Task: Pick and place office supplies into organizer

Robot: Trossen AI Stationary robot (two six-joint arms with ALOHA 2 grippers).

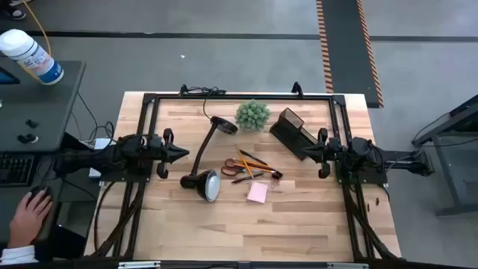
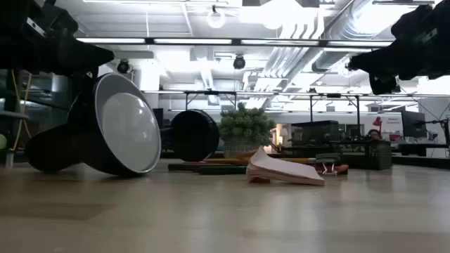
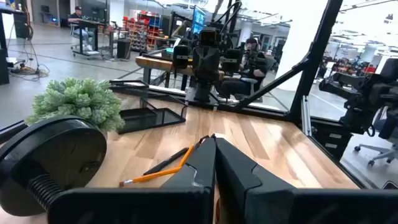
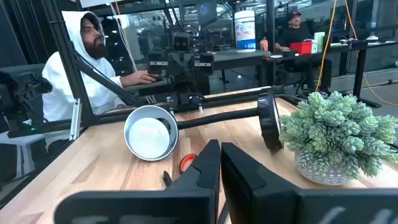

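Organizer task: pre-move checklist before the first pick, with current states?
1. Left gripper empty and off the supplies: ok, shut at the table's left side.
2. Right gripper empty: ok, shut, next to the organizer.
3. Jaws opened for a grasp: not ok, both shut.
4. Organizer unobstructed: ok in the high view; compartment contents cannot tell.
5. Scissors, pencils, sticky-note pad in the open: ok, clustered mid-table.
6. Fallen lamp clear of the scissors: cannot tell; its head lies close beside them.

Pale matt wooden table (image 1: 299, 224), glossy lamp shade (image 2: 130, 133) (white inside), paper sticky-note pad (image 1: 258, 193)
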